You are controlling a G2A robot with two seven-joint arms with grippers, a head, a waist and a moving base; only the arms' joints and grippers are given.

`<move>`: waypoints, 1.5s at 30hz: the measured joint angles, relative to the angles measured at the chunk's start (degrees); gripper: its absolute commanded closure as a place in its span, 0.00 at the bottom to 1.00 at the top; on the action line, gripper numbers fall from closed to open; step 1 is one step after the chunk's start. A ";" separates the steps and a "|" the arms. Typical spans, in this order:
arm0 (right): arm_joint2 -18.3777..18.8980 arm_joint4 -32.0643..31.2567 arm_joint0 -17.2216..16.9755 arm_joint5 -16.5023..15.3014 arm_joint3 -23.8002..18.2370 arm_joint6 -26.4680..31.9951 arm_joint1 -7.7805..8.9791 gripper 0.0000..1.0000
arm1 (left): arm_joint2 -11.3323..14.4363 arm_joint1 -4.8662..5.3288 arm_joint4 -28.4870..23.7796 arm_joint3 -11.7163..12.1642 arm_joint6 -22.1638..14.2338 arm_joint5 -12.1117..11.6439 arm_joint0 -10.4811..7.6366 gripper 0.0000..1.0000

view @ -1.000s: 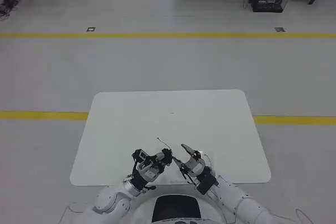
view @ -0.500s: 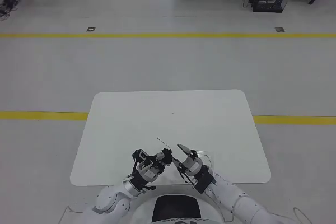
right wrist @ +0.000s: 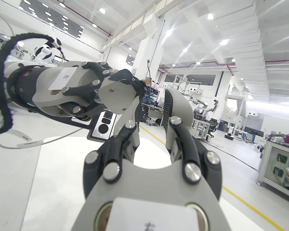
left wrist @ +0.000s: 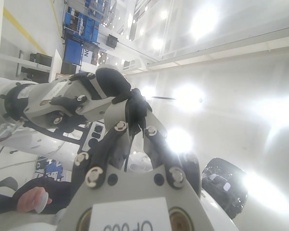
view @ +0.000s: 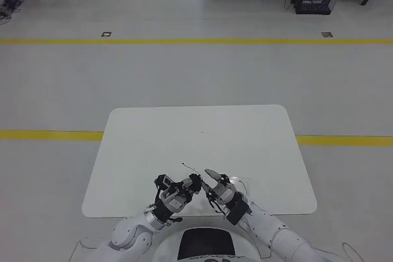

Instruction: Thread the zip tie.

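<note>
Clenching the zip tie [left wrist: 162,97], the left gripper [left wrist: 136,111] is pointing its strap away across the table [view: 249,131]; the right gripper [right wrist: 154,102] is hovering just beside it, jaws spread and empty.

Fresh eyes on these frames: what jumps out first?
The left gripper and right gripper sit nose to nose over the near part of the white table. The left gripper is shut on a thin black zip tie, whose tail pokes out toward the table's middle. The right gripper is open.
</note>
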 measured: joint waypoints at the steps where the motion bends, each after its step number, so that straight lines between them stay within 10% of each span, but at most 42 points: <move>1: 0.09 -0.07 0.00 -0.05 -0.01 0.00 -0.03 0.79 | 0.00 0.00 0.00 0.00 0.00 0.00 0.00 1.00; 13: 0.22 -1.39 0.60 -0.44 0.61 0.00 -0.56 1.00 | 0.00 0.00 0.00 0.00 0.00 0.00 0.00 1.00; 45: 0.90 -1.38 -0.99 0.27 1.06 0.00 0.22 1.00 | 0.00 0.00 0.00 0.00 0.00 0.00 0.00 1.00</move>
